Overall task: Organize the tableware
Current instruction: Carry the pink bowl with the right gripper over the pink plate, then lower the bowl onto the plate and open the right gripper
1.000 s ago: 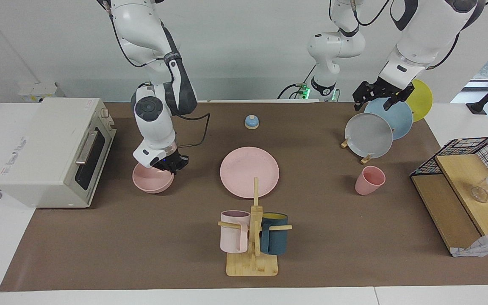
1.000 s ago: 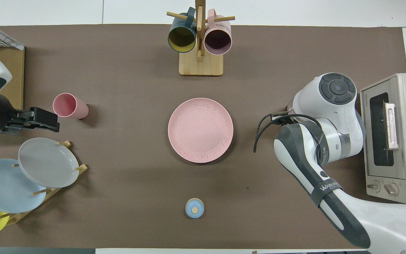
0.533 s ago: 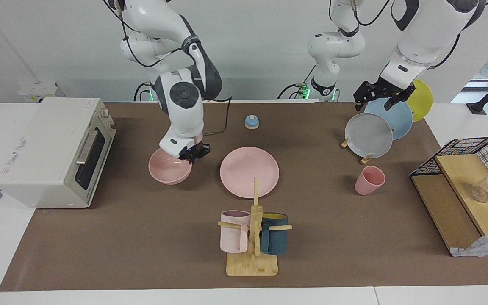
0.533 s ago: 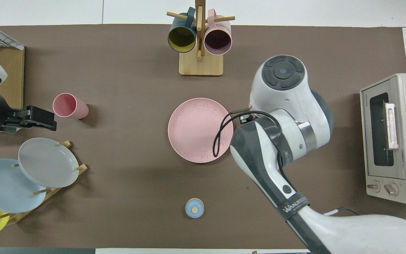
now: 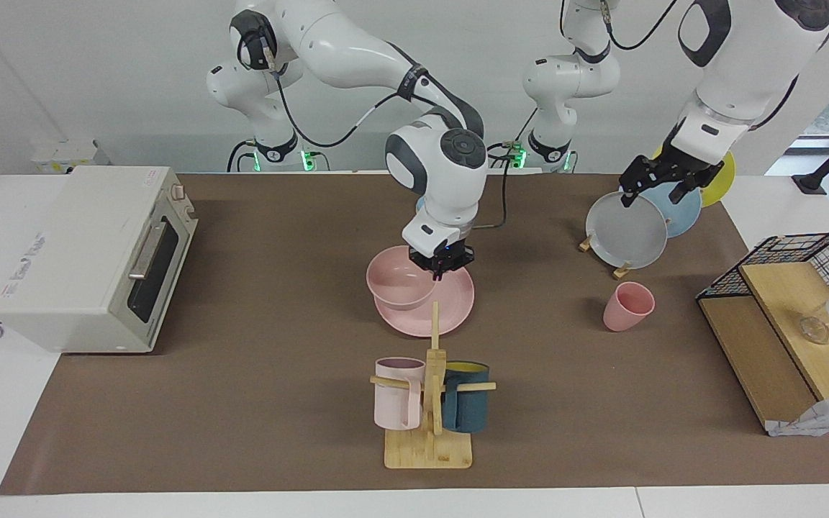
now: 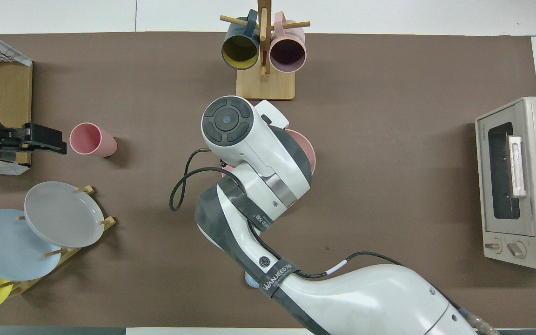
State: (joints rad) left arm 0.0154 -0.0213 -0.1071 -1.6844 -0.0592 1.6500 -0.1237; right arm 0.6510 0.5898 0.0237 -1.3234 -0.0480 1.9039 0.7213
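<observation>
The toaster oven [image 5: 91,252] sits well away from both grippers, at the right arm's end of the table, and the wire basket [image 5: 803,259] sits at the left arm's end. The plate rack [image 5: 637,216] with its grey, blue and yellow plates lies near the left gripper [image 5: 663,185], which hangs off to the side of the grey plate; whether its fingers are spread or pressed together cannot be told. The pink plate [image 5: 450,302] lies flat in the middle of the table, right under the right gripper [image 5: 442,265]. That gripper pinches the rim of the pink bowl [image 5: 400,286] on the side toward the left arm's end, and the bowl hangs just over the plate, or perhaps already rests on it; contact cannot be made out. In the overhead view the right arm covers most of both, with only an edge of the bowl [image 6: 307,149] showing. The mug stand [image 5: 429,403] is farther from the robots than the bowl, its upright post close to the plate's edge. The pink cup [image 5: 627,306] stands upright well apart from the right gripper, toward the left arm's end and near the rack. The set looks light, stiff and matte, so probably not slippery, though it may chip if dropped. The bowl is best held by its rim, as now; the cup likely by its upper wall or lip, one finger inside.
</observation>
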